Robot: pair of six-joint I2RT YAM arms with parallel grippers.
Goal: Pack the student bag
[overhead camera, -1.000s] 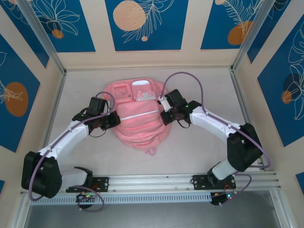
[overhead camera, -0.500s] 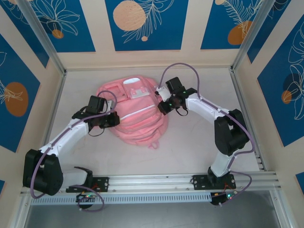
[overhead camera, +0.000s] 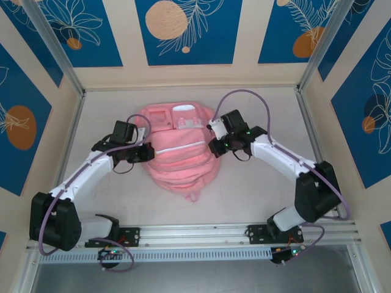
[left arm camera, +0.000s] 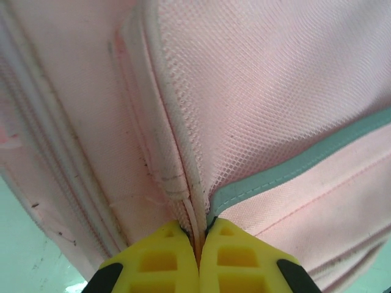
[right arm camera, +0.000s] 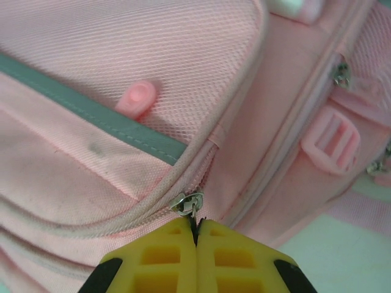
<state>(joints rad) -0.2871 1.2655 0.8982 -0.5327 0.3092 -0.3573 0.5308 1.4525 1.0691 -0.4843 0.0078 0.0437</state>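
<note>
One student bag (overhead camera: 180,155): the biggest thing in the room. It lies flat on the pale table (overhead camera: 256,195), midway between the two arms, with its front pockets facing up.
How it should handle: soft and floppy, I'd say. It is woven fabric and mesh, likely to sag and bunch rather than keep a shape. It looks neither fragile nor slippery. I can't tell whether anything is inside, so its weight is a guess.
Where to take hold: seams, piping, straps or zip tabs look the safest bets. A broad panel would probably just crumple under the fingers.
Two grippers: one at each flank of the bag.
Left gripper (left arm camera: 198,244): its yellow fingers are pressed together, nipping a ridge of piping on the bag's side. That is where the mesh meets the grey-green trim (left arm camera: 305,165).
Right gripper (right arm camera: 197,235): the jaws are closed tight on the thin zip pull (right arm camera: 194,217), which hangs from the metal slider (right arm camera: 186,203) on a curved zip.
One buckle (right arm camera: 335,141): pink plastic, on webbing to the right of that zip.
One round tab (right arm camera: 137,97): pink, sitting on the mesh pocket.
Step in hand, my guess: working that zip while the other side is pinned.
</note>
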